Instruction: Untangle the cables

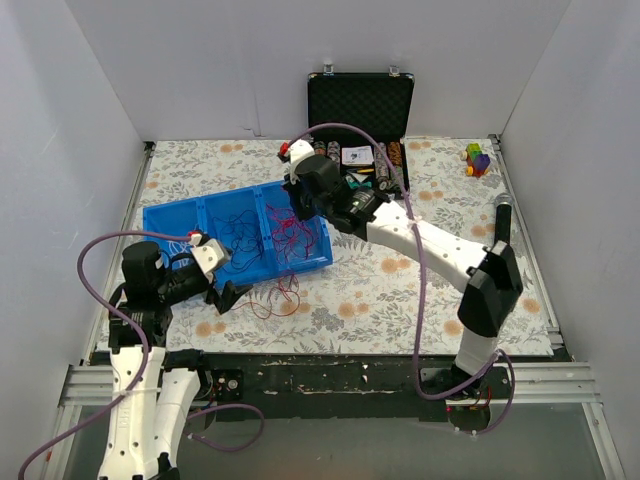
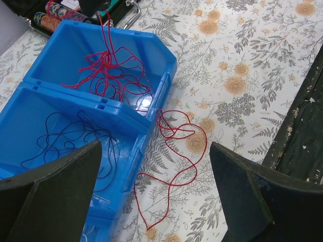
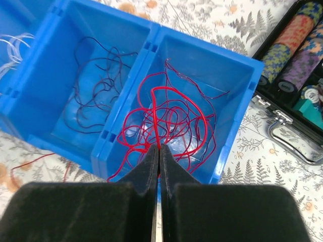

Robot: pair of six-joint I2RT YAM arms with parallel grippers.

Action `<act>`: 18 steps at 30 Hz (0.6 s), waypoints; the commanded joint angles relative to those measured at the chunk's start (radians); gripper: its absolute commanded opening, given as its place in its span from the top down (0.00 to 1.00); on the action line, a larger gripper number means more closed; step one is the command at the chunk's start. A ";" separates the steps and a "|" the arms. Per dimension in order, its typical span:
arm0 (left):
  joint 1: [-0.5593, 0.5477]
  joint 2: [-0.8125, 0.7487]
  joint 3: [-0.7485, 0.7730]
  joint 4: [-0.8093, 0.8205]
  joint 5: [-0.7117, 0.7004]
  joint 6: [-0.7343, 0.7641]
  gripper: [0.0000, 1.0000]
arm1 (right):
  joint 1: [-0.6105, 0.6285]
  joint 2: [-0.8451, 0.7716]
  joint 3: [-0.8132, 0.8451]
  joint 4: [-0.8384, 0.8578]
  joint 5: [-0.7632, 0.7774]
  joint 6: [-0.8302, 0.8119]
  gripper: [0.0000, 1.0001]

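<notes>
Two grippers, opposite states. Right gripper (image 3: 157,154) is pinched fully shut on the red cable (image 3: 169,108); a few strands run up into its fingertips from the heap in the right compartment of the bin (image 1: 305,265). It hangs over that compartment.

Left gripper (image 2: 155,171) is spread wide, holding nothing and touching nothing. It hovers over the cloth (image 2: 237,60) just beside the bin's near wall, above red loops that trail over that wall onto the cloth. Cannot tell if the red heap is one cable or several; one darker thin strand is mixed in.

Navy cable (image 3: 96,93) lies loose in the middle compartment and white cable (image 3: 12,43) in the left one, both apart from the red.

Bin sits skewed on the left half of the cloth. Room for moving:
- Open cloth runs from the bin's right side to the right arm (image 1: 440,250).
- Dark table edge (image 2: 303,126) is near the left gripper, on its right side.
- Case (image 1: 360,100) stands open at the far edge with chips (image 3: 298,45) inside. Its handle is near the bin's far right corner, so room is tight there.
- Blocks (image 1: 478,158) sit at the far right corner, well apart from the bin.
- Walls (image 1: 100,100) close in three sides.
</notes>
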 commanded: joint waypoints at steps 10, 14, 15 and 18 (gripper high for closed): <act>-0.003 -0.024 0.067 -0.033 -0.046 -0.001 0.11 | -0.062 0.304 0.203 -0.006 -0.064 -0.008 0.91; -0.003 -0.025 0.069 -0.036 -0.052 -0.006 0.10 | -0.062 0.272 0.177 0.008 -0.060 0.008 0.38; -0.005 -0.024 0.067 -0.033 -0.052 -0.009 0.10 | -0.062 0.254 0.164 0.019 -0.057 0.009 0.33; -0.003 -0.018 0.066 -0.021 -0.057 -0.023 0.10 | -0.062 0.204 0.141 0.019 -0.055 0.011 0.28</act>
